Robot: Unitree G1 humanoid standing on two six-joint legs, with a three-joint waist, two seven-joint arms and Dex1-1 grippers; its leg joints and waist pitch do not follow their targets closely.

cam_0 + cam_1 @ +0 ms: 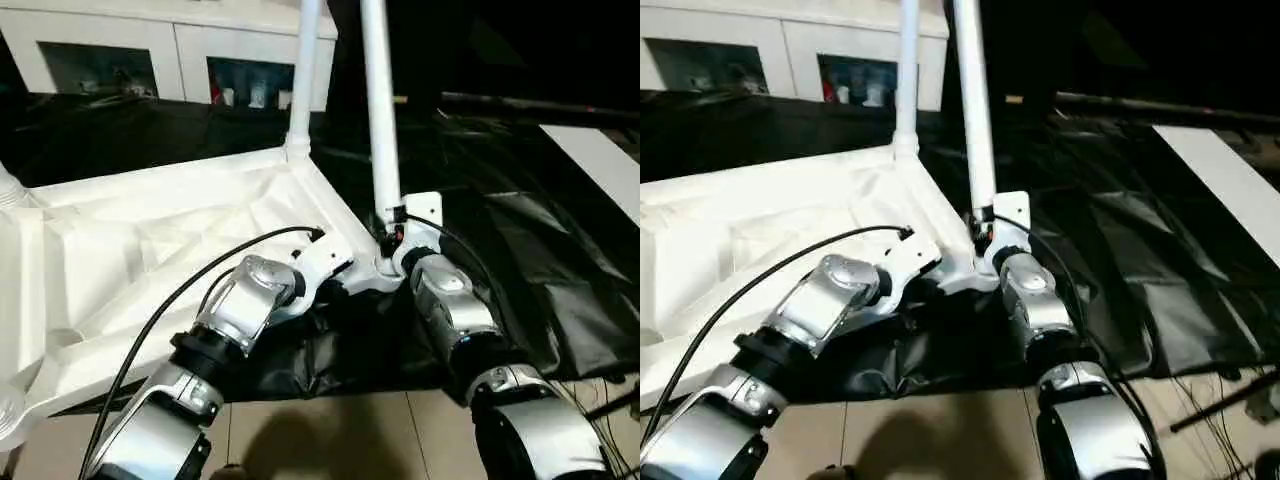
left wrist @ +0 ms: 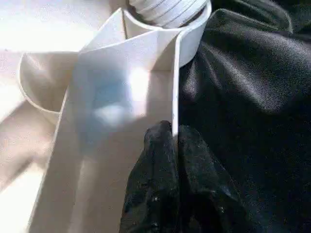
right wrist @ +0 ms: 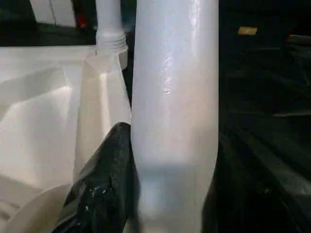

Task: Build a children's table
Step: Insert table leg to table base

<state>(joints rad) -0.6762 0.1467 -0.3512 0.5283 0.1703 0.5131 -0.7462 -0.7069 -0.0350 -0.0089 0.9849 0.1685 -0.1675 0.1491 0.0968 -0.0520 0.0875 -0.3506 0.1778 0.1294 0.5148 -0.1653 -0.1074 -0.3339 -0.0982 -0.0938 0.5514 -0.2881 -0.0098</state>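
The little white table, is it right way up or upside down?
Upside down: the table top lies with its ribbed underside facing up, and two legs stand up from its corner sockets.

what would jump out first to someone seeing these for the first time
The upside-down white tabletop on the black-draped work table, ribs up, with two legs rising from its corners. The right tool is shut on the near leg low down. The left tool pinches the tabletop's edge wall beside that corner.

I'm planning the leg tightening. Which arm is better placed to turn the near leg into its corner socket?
Right, probably: the right tool already clasps the near leg just above its socket, while the left tool is pinched on the tabletop's side wall, steadying it.
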